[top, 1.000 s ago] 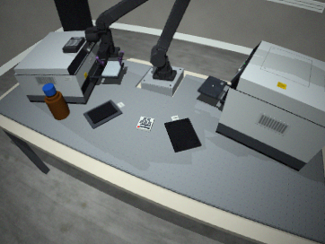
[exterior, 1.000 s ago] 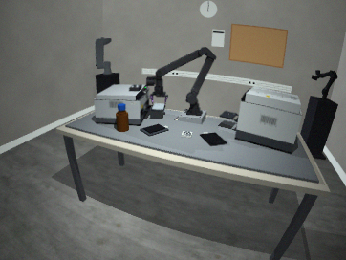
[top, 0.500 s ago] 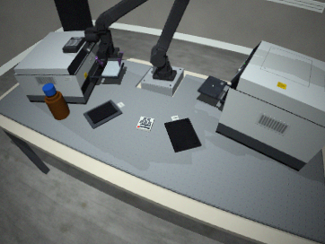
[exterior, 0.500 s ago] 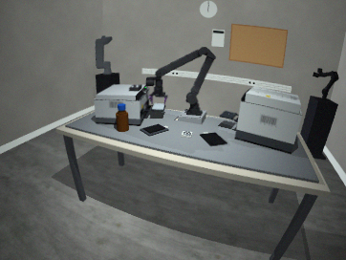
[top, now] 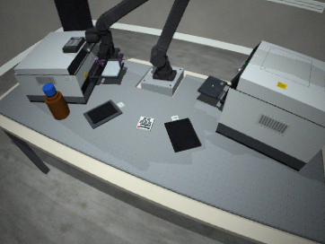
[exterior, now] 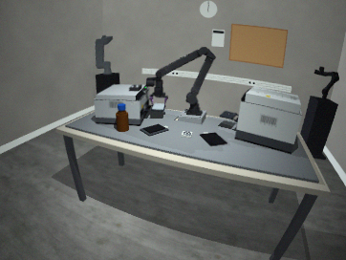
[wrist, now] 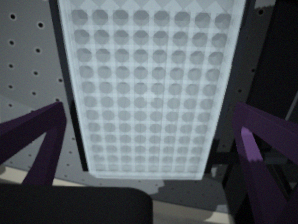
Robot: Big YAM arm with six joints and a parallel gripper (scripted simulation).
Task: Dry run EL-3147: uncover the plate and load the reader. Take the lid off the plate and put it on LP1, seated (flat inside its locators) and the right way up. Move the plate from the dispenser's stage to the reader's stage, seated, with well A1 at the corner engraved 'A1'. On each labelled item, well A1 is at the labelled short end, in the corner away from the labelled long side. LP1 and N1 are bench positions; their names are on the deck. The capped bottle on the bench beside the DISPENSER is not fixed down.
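Observation:
The white well plate (top: 110,68) (exterior: 157,108) (wrist: 150,75) sits on the dispenser's dark stage, next to the dispenser (top: 49,63) (exterior: 117,102). Its wells look softened, as if under a clear lid. My gripper (top: 109,60) (exterior: 157,101) (wrist: 149,111) is open right over the plate. Its purple fingers stand on either side of the plate's long sides and do not touch it. The reader (top: 278,94) (exterior: 270,115) stands at the right, with its dark stage (top: 215,87) (exterior: 229,115) out towards the arm's base. Labels on the plate are not readable.
A brown bottle with a blue cap (top: 56,102) (exterior: 122,118) stands in front of the dispenser. A rimmed dark bench nest (top: 102,113) and a flat black pad (top: 181,135) lie mid-table, each with a small tag I cannot read. A printed marker (top: 145,123) lies between them. The arm's base (top: 162,78) is behind.

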